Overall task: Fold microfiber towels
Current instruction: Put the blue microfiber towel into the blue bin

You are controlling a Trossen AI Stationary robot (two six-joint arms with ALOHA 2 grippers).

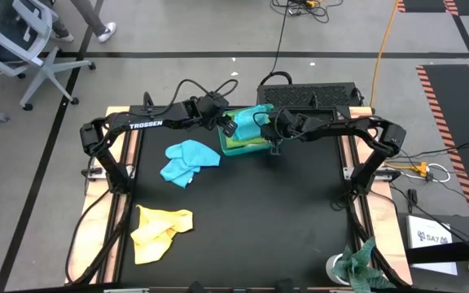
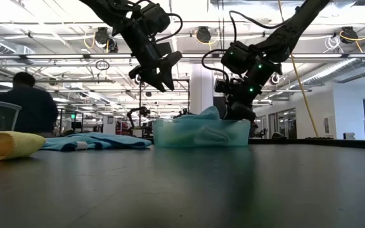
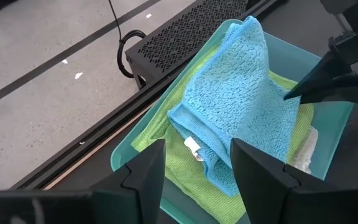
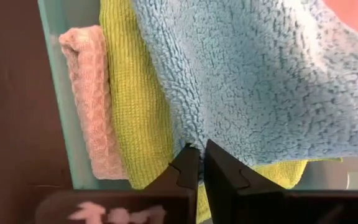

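A teal tray [image 1: 225,147] stands at the table's far middle. In it a turquoise-blue towel [image 3: 241,93] lies folded on a lime green towel [image 3: 185,171], with a pale towel [image 4: 89,93] beside them. My right gripper [image 4: 199,149] is down in the tray, shut on the blue towel. My left gripper [image 3: 197,149] hovers open above the tray's left side and touches nothing. A light blue towel [image 1: 187,161] lies crumpled on the table left of the tray. A yellow towel [image 1: 159,232] lies crumpled near the front left. My right gripper pinches the blue towel's edge [image 4: 191,138] between its two fingertips, on the towel's right side. The fingers slant down from the table's right. The towel rests on the lime green towel in the tray, with one part bunched up above the rim [image 2: 211,114].
A mottled green-and-white rag [image 1: 361,264] lies at the front right corner. A black perforated box [image 1: 308,94] stands just behind the tray. A person [image 2: 27,107] sits in the room beyond the table. Bare black table top lies between tray and front edge.
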